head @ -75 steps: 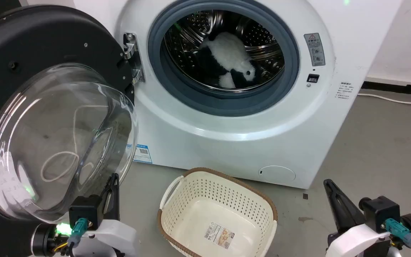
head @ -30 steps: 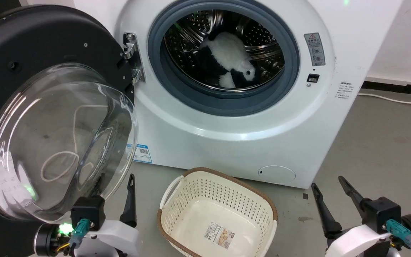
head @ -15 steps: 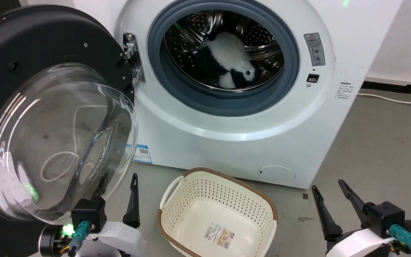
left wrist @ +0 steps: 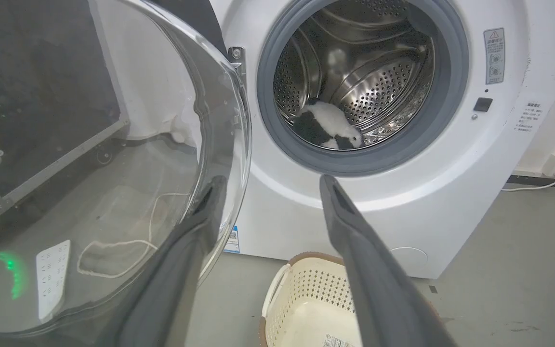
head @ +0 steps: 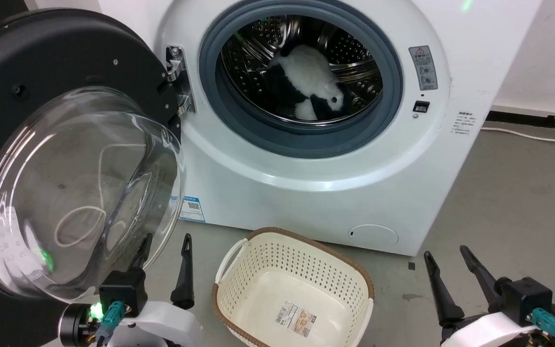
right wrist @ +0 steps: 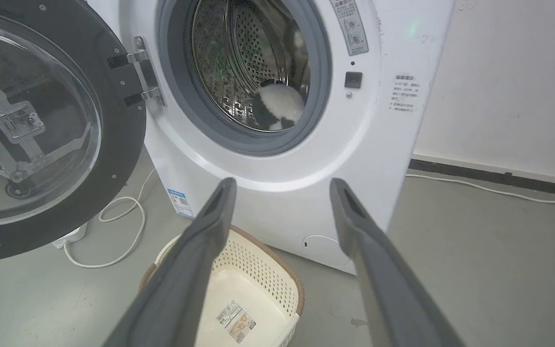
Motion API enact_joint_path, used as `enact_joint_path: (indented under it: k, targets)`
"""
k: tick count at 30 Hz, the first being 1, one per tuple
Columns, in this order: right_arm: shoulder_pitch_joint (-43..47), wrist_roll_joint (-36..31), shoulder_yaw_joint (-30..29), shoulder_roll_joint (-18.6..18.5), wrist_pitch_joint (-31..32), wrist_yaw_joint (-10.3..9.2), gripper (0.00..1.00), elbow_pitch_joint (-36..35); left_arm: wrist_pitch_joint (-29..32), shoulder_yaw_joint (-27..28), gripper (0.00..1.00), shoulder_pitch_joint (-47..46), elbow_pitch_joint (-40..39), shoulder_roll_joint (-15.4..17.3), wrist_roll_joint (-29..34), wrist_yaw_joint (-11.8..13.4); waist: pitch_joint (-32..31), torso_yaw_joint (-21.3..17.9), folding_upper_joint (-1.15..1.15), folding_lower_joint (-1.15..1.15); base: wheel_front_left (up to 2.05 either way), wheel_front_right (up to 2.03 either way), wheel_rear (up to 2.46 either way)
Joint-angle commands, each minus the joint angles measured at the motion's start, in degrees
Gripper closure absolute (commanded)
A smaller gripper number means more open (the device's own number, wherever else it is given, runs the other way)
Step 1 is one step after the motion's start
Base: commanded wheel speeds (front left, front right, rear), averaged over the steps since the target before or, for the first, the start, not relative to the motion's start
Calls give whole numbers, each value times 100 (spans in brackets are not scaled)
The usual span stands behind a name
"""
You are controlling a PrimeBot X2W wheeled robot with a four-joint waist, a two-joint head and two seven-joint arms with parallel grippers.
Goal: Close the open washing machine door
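Left gripper (head: 167, 239), fingers spread and empty, sits low just beside the glass bowl of the door (head: 80, 188), which hangs wide open left of the washer (head: 306, 183); right gripper (head: 445, 253) likewise spread; closing looks unstarted, so next: push the door shut.

Grey floor (head: 513, 193) — washer (head: 306, 193), basket (head: 282, 260), wht cable (head: 533, 137) on it.

One washing machine (head: 306, 193), one basket (head: 336, 280), one panda (head: 311, 72).
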Motion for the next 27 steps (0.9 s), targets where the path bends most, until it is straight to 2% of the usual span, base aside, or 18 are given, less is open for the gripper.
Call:
enact_joint_path:
  k: [1,18,19,20,27]
  targets:
    - [90,69,16,5,-75,1,0,25,-74,-32,0,69,26,0,-50,13,0,-2,0,0,0,0,0]
    - [176,345,71,6,-266,2,0,113,-266,-158,0,90,76,0,-250,20,-4,4,0,0,0,0,0]
    - [188,382,75,7,-290,2,0,125,-290,-166,54,90,73,0,-306,18,-5,9,0,0,0,0,0]
    - [194,400,78,7,-302,2,0,131,-302,-166,100,89,61,0,-338,20,-5,11,0,0,0,0,0]
    - [234,517,60,7,-374,2,0,170,-374,-187,100,27,-186,0,-372,-68,-16,72,0,0,0,0,0]
